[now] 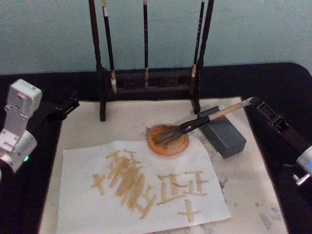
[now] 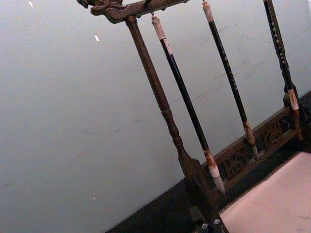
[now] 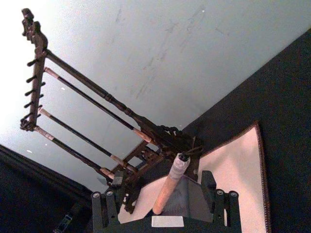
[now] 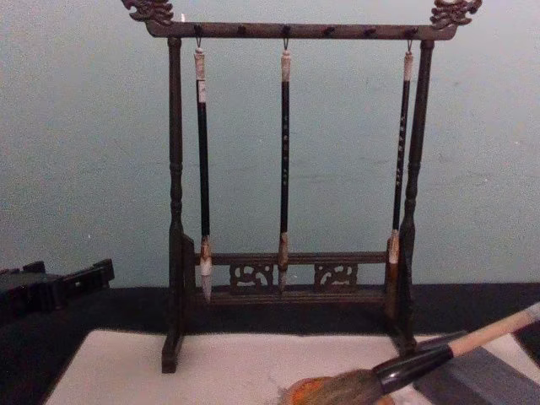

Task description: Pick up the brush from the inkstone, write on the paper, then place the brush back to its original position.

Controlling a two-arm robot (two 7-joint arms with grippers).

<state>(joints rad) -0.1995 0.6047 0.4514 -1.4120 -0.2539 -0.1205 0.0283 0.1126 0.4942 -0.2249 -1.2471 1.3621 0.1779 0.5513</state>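
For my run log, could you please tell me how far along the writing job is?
Writing hasn't begun: the tan strokes were already on the paper. The brush lies with bristles on the inkstone, handle over a grey block. In hand: the right gripper is open around the handle's end, about to grasp it. Left to do: writing on the paper, then putting the brush back on the inkstone. The left gripper idles at left.

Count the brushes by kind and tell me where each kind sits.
Thin dark-handled brushes, hanging on the rack: 3
Large tan-handled brush, bristles on the inkstone, handle over the grey block: 1
Total: 4
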